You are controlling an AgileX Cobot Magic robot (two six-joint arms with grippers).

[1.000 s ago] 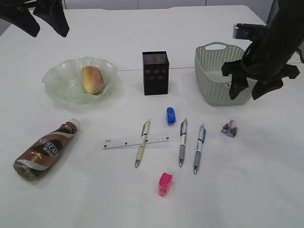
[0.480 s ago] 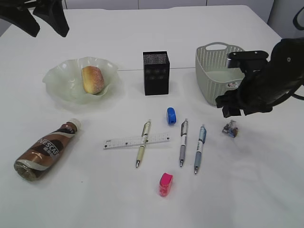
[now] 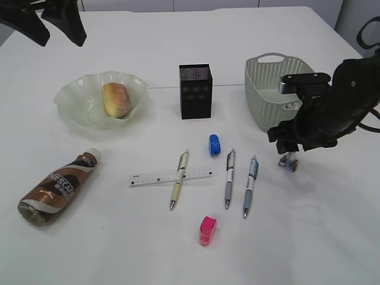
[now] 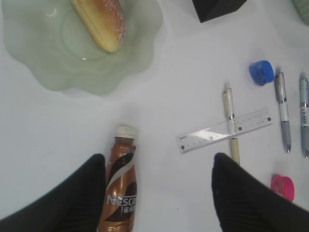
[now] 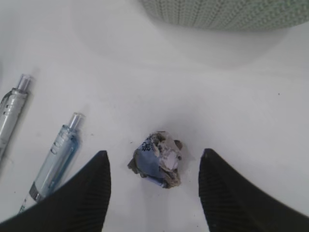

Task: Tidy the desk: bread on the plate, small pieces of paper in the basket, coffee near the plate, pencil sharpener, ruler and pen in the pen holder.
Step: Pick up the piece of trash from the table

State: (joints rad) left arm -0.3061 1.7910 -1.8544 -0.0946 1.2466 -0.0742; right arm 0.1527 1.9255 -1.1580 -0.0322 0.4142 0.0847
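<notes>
A crumpled piece of paper (image 5: pixel 158 166) lies on the desk (image 3: pixel 119 249), in front of the basket (image 3: pixel 265 89). My right gripper (image 5: pixel 154 154) hangs open just above it, one finger on each side, not touching; it also shows in the exterior view (image 3: pixel 289 144). The bread (image 3: pixel 115 99) rests in the plate (image 3: pixel 74 98). The coffee (image 4: pixel 119 193) lies on its side beneath my open left gripper (image 4: pixel 159 157), which is raised at the far left (image 3: pixel 61 40). The ruler (image 3: pixel 170 176) lies across a pen (image 3: pixel 178 187), in front of the pen holder (image 3: pixel 195 91).
Two more pens (image 3: pixel 228 177) (image 3: pixel 249 185) lie side by side right of the ruler. A blue pencil sharpener (image 3: pixel 214 144) sits above them and a pink one (image 3: pixel 206 230) near the front edge.
My right gripper has come away from the basket, moving down and forward until it straddles the paper ball. The left arm and the objects have not moved.
</notes>
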